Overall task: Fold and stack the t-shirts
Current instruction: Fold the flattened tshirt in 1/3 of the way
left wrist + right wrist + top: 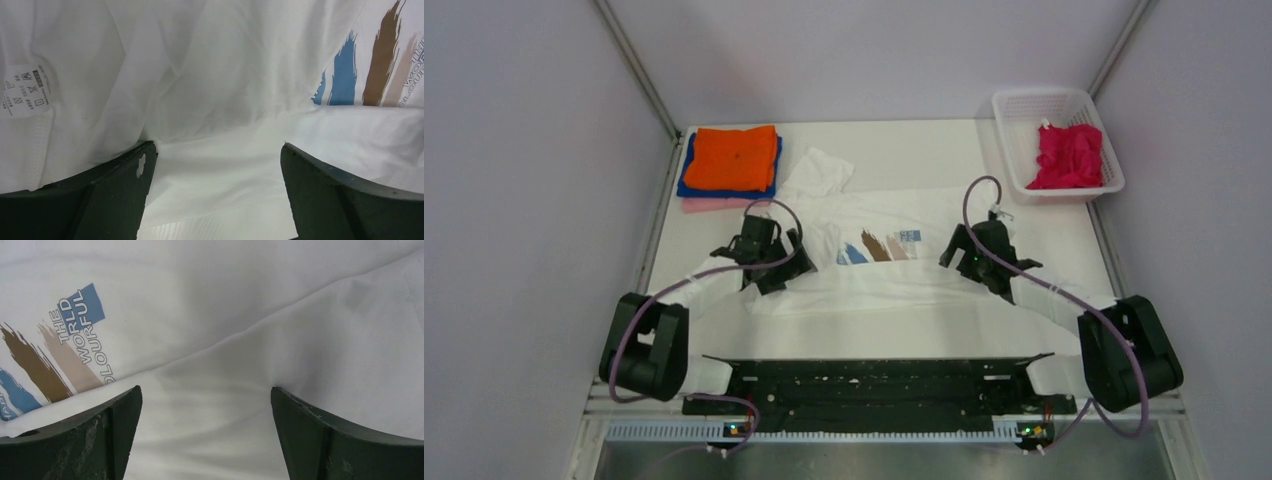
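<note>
The white t-shirt (pixel 894 215) with blue, brown and tan brush-stroke print lies spread across the middle of the table, its near edge folded up over the print. My left gripper (pixel 776 262) is open, low over the shirt's left part (pixel 215 100). My right gripper (pixel 976 262) is open over the shirt's right part (pixel 240 340). Both sets of jaws stand wide apart with cloth between and below them. A folded stack sits at the back left: orange shirt (pixel 732 157) on top, blue (pixel 686 180) under it, pink (pixel 709 205) at the bottom. A magenta shirt (pixel 1066 155) lies crumpled in the basket.
The white mesh basket (pixel 1026 103) stands at the back right corner. A care label (pixel 24 90) shows on the shirt in the left wrist view. Grey walls close in the table on both sides.
</note>
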Action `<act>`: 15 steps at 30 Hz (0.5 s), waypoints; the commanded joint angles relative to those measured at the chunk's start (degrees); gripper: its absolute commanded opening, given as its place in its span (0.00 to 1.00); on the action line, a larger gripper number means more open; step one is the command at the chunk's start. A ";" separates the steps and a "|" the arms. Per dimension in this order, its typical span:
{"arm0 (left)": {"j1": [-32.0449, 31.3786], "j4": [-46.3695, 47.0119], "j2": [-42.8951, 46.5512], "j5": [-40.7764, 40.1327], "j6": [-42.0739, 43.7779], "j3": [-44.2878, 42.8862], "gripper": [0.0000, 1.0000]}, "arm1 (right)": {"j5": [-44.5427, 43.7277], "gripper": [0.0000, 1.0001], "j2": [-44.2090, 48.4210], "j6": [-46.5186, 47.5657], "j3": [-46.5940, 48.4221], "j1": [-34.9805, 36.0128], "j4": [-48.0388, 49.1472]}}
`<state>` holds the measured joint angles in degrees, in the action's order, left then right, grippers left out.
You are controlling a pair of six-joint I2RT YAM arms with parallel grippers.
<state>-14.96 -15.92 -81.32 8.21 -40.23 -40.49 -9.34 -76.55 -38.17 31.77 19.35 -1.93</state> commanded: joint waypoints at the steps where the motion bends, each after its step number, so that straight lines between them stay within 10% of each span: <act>1: -4.10 -11.12 7.90 -5.04 -6.33 9.70 0.99 | -0.62 0.99 7.33 -4.26 -5.23 2.08 -11.08; 15: -10.00 -16.55 22.04 -11.59 -13.40 14.90 0.99 | 3.23 0.99 29.26 -11.89 -13.51 5.49 -24.90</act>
<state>-24.71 -26.17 -60.12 0.16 -52.66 -27.62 -7.75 -50.54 -46.94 20.60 23.70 -20.60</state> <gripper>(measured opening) 0.989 0.985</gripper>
